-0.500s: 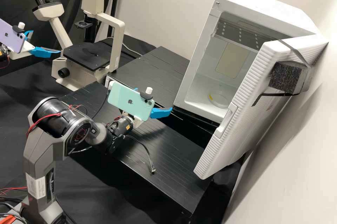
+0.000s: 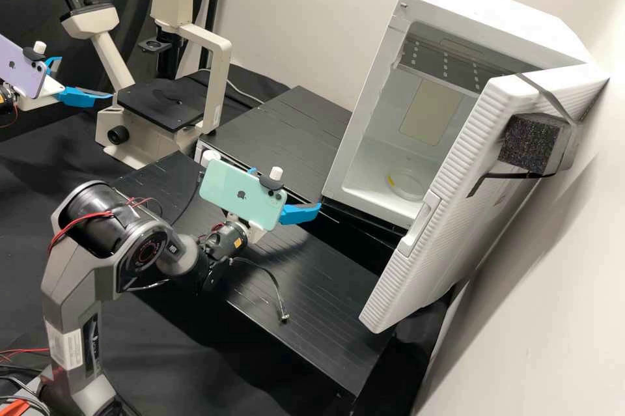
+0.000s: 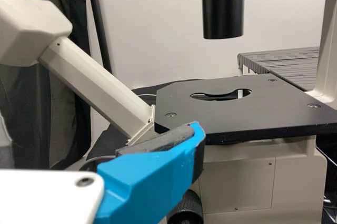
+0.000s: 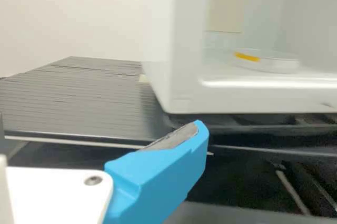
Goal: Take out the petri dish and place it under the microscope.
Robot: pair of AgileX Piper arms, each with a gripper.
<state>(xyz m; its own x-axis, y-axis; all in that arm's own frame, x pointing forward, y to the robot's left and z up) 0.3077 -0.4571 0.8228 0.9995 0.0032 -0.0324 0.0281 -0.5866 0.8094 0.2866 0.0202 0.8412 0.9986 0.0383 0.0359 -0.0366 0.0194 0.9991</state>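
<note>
In the high view the petri dish (image 2: 406, 184), clear with a yellow mark, lies on the floor of the open white chamber (image 2: 370, 172); the right wrist view shows the dish (image 4: 274, 64) inside too. My right gripper (image 2: 299, 212) is outside, short of the chamber's front lower edge; a phone partly covers it. Seen from its wrist, the right gripper (image 4: 163, 174) is open, its pad bare. The microscope's black stage (image 2: 163, 105) stands at the back left. My left gripper (image 2: 85, 79) is beside it, open. In its wrist view the left gripper (image 3: 152, 182) is before the stage (image 3: 231, 116).
The chamber's ribbed door (image 2: 449, 208) stands wide open toward the front right. Black slatted bench tops (image 2: 293, 136) lie between microscope and chamber, with a dark gap before the chamber. The microscope's eyepiece tube (image 3: 95, 87) rises near my left gripper, and its black condenser (image 3: 223, 6) hangs above the stage.
The right gripper has shifted very slightly right and down, its phone tilting a little. The left gripper is practically where it was. The dish has not moved.
</note>
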